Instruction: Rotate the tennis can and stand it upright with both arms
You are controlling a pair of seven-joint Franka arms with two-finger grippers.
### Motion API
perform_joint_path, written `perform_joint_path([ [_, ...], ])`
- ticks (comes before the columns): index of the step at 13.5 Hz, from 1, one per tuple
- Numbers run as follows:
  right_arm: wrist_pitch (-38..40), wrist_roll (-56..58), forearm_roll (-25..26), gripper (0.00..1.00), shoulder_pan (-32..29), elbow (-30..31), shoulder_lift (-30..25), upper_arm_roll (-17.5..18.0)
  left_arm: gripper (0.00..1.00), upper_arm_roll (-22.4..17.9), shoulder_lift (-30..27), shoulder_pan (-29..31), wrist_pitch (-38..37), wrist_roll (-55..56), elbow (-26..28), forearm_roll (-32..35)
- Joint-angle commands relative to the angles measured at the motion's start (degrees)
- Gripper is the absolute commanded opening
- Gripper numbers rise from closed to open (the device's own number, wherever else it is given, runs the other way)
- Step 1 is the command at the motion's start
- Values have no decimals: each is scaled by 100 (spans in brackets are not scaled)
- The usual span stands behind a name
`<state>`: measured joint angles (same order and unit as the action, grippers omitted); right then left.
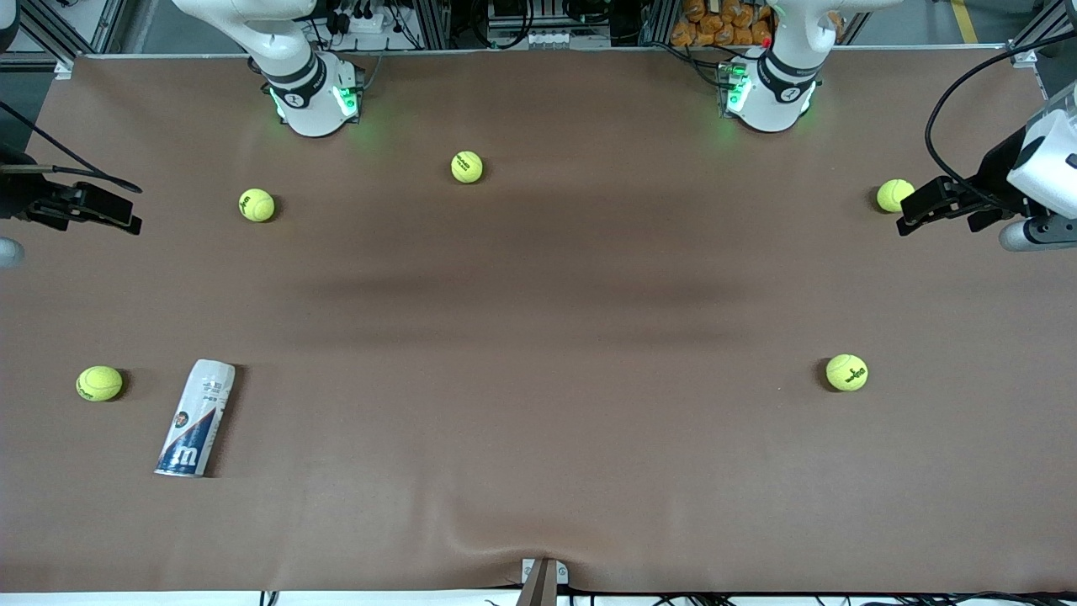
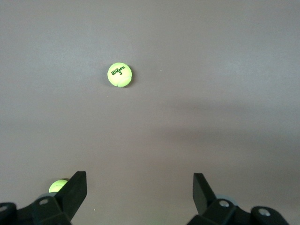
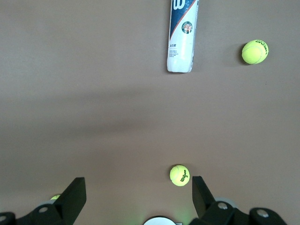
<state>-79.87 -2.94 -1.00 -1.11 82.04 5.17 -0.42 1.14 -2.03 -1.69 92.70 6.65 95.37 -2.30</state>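
The tennis can lies on its side on the brown table, toward the right arm's end and near the front camera. Its dark blue "W" band is at the end nearer that camera. It also shows in the right wrist view, well away from the fingers. My right gripper hangs open and empty in the air at the right arm's end of the table; its fingertips stand wide apart. My left gripper hangs open and empty at the left arm's end, beside a ball; its fingertips are wide apart.
Several yellow-green tennis balls lie scattered: one beside the can, two near the right arm's base, one by the left gripper, one nearer the front camera. The table covering bulges at its front edge.
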Motion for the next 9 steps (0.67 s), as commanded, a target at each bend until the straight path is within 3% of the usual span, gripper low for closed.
perform_joint_path([
  [1, -11, -13, 74, 100, 14, -13, -8, 7, 100, 36, 28, 28, -111, 73, -115, 11],
  [9, -143, -13, 74, 100, 5, 154, -25, 7, 100, 36, 89, 55, -111, 73, -273, 19],
])
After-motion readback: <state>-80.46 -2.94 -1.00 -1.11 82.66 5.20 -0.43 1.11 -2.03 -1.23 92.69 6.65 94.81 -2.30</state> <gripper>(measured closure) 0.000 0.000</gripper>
